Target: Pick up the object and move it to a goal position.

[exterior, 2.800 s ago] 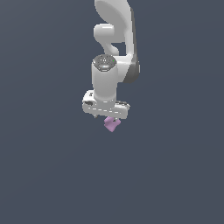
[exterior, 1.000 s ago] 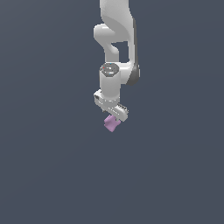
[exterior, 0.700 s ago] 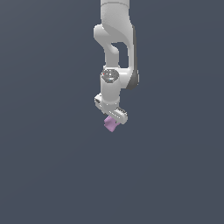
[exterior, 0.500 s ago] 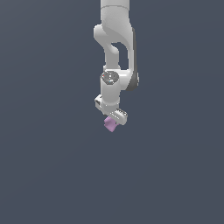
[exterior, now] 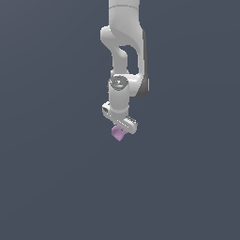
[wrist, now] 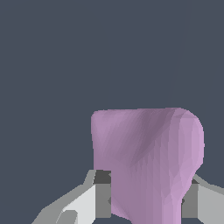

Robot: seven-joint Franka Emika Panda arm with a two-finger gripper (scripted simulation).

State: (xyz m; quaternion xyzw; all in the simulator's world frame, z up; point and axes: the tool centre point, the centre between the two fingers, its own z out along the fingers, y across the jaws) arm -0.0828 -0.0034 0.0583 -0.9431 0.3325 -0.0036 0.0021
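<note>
The object (exterior: pixel 118 133) is a small lilac-pink lump resting on the dark floor under the white arm, near the middle of the exterior view. My gripper (exterior: pixel 119 128) is shut on the object, which pokes out below the hand. In the wrist view the object (wrist: pixel 148 162) fills the space between the two grey fingers (wrist: pixel 101 199), pressed on both sides. The fingertips themselves are hidden behind the lump in the exterior view.
The white arm (exterior: pixel 124 56) comes down from the upper edge of the exterior view. Around it there is only a uniform dark grey-blue background, with no edge or marker visible.
The hand has turned about its vertical axis and now looks narrower. It has drifted slightly to the exterior view's right, the object staying in its grip.
</note>
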